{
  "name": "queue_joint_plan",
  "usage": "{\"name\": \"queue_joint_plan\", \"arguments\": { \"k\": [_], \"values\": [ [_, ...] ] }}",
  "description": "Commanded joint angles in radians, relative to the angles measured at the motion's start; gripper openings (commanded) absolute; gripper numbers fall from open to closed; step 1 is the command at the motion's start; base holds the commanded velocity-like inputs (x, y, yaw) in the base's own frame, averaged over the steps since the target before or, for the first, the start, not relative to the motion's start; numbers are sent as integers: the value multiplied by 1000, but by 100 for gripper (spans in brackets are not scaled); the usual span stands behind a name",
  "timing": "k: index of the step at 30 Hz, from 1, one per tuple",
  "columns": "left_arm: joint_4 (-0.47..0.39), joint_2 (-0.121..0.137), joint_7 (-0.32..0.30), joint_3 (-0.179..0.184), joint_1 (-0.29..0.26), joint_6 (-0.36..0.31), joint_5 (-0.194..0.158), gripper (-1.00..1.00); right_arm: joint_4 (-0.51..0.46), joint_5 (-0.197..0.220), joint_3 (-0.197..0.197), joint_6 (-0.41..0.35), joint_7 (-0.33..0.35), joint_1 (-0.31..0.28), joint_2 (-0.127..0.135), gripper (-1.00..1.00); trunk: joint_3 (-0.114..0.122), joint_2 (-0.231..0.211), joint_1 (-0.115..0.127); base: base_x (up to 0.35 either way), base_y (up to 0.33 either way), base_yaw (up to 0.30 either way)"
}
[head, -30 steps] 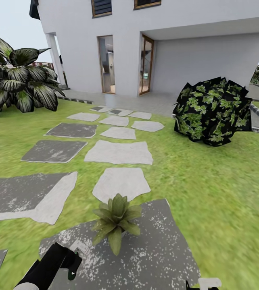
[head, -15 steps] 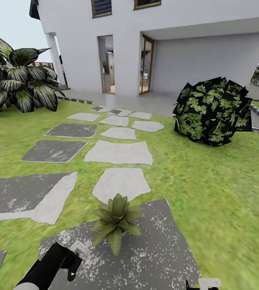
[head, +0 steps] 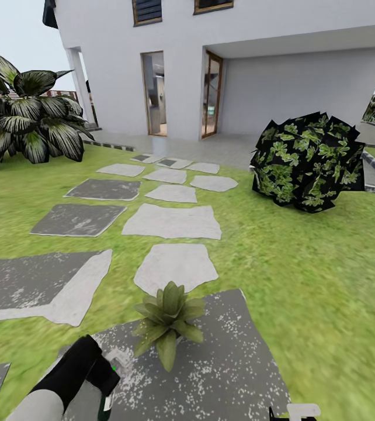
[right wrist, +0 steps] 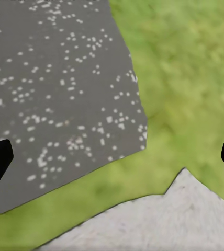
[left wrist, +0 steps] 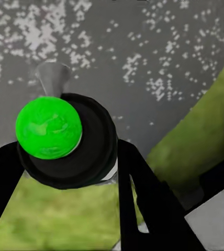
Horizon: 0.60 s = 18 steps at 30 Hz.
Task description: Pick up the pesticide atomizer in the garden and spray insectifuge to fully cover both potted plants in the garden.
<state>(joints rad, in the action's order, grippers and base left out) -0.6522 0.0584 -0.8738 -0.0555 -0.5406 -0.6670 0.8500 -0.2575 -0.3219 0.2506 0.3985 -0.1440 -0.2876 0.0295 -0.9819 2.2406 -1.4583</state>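
The pesticide atomizer (left wrist: 65, 141) is already gripped by the left end effector (head: 107, 383), at seven o'clock of the one potted plant (head: 167, 318) on the stepping stone (head: 222, 362). Spraying seems unfinished. The right end effector (right wrist: 112, 159) is spread, empty.

I see matt, speckled stone under the potted plant (head: 167, 318), rough grass (head: 304, 280), and perhaps glossy plastic on the atomizer (left wrist: 65, 141).

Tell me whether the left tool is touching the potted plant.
Apart. The head view shows speckled stone between the left tool and the potted plant.
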Motion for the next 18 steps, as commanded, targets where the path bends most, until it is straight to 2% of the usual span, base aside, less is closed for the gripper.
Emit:
{"name": "queue_joint_plan", "arguments": {
  "k": [1, 2, 5, 11, 14, 18],
  "values": [
    [-2, 2, -32, -3, -9, -4, 18, -100, 1, -11, 6, 3, -3, -1, 0, 100, -1, 0, 0, 0, 0, 0],
    [-2, 6, -46, -2, -20, -4, 28, -100, 1, -11, 6, 3, -3, -1, 0, 100, -1, 0, 0, 0, 0, 0],
    [0, 17, -68, -3, -47, -9, 88, -100, 1, -11, 6, 3, -3, -1, 0, 100, -1, 0, 0, 0, 0, 5],
    [2, 18, -73, -3, -52, -21, 160, -100, 1, -11, 6, 3, -3, -1, 0, 100, -5, 0, 0, 0, 0, 132],
    [2, 14, -74, -1, -44, -27, 181, -100, 1, -11, 6, 3, -3, -1, 0, 100, -8, 0, 0, 0, 0, 144],
    [4, 11, -73, 1, -40, -29, 185, -100, 1, -11, 6, 3, -2, -1, 1, 100, -8, 0, 0, 0, 0, 23]
  ]
}}
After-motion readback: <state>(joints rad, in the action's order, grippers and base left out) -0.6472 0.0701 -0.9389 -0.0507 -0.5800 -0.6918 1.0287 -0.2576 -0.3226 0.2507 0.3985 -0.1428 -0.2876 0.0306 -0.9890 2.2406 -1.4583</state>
